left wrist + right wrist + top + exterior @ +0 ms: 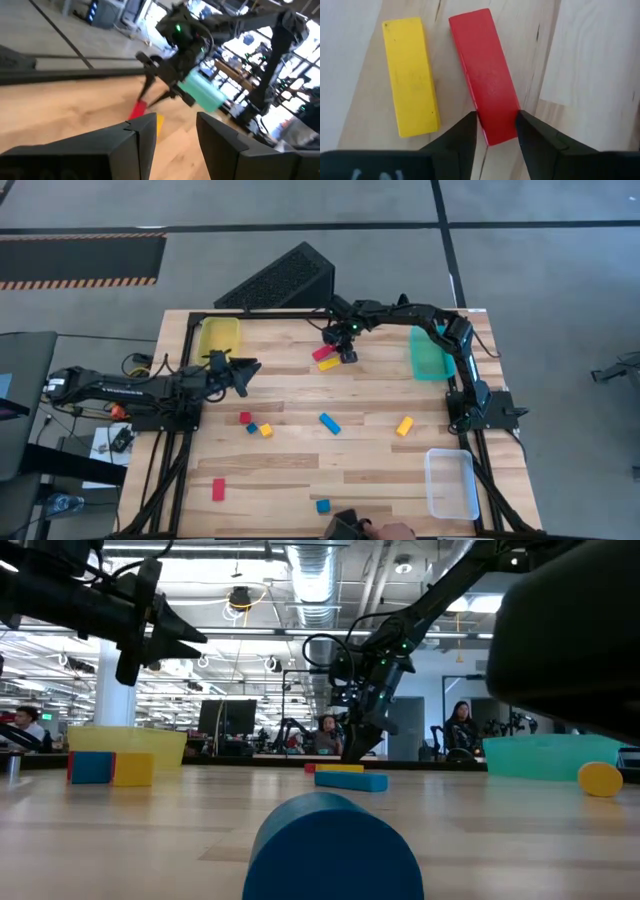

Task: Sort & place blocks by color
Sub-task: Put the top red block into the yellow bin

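Note:
A red bar (pixel 324 352) and a yellow bar (pixel 329 364) lie side by side on the wooden table near its far edge, flat on their long faces. My right gripper (pixel 346 348) is down over them, its fingers closing on the red bar (pixel 487 75); the yellow bar (pixel 410 75) lies just beside it. My left gripper (pixel 246 370) is open and empty above the table's left part, near the yellow tray (pixel 220 337). It also shows in its wrist view (pixel 175 135). My right gripper is about to pinch the red bar's two long sides between its two fingers, at one end of the bar (pixel 497 122). The fingers (pixel 467 130) come from above, pointing down, and lie across the bar. The bar lies flat on the table.
A red cube (pixel 245 418), blue cube (pixel 252 427), yellow cube (pixel 266 430), blue bar (pixel 329 423), yellow block (pixel 404 426), red bar (pixel 218 489) and blue block (pixel 323 506) lie loose. A teal tray (pixel 428 352) stands far right, a clear tray (pixel 451 483) near right.

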Robot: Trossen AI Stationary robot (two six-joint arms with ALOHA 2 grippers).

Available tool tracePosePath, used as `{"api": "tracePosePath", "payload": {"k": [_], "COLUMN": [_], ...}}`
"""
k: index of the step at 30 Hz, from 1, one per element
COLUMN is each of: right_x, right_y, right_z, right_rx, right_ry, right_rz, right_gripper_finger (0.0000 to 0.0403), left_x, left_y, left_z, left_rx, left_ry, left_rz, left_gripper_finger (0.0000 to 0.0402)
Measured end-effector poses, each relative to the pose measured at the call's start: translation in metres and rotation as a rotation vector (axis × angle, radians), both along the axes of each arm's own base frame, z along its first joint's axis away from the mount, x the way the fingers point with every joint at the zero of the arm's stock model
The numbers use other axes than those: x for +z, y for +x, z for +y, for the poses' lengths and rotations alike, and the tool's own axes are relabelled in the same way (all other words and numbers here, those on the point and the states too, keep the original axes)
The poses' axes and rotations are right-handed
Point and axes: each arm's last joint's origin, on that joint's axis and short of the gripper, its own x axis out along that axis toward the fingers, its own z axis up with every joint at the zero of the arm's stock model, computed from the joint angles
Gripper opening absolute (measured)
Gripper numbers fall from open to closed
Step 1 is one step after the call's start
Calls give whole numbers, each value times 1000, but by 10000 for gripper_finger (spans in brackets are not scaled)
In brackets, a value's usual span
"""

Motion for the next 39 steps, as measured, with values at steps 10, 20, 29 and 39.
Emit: {"api": "tracePosePath", "payload": {"k": [10,20,29,39], "right_x": [5,17,48,80], "right_y": [0,-28,-33,-45], "right_z": [6,26,41,24], "right_rx": [-143,-200,-261,-423], "right_ry": [27,202,266,247], "right_rz": [20,281,234,93], "right_gripper_finger": [27,24,15,110], "left_x": [-11,-13,-12,-16], "left_y": [8,10,9,7], "left_z": [-2,-14,-24,-29], "left_rx": [-80,-161,-171,-140], "left_ry": [-95,-94,-91,-112], "left_rz": [41,60,54,77], "left_gripper_finger": [128,128,128,128]}}
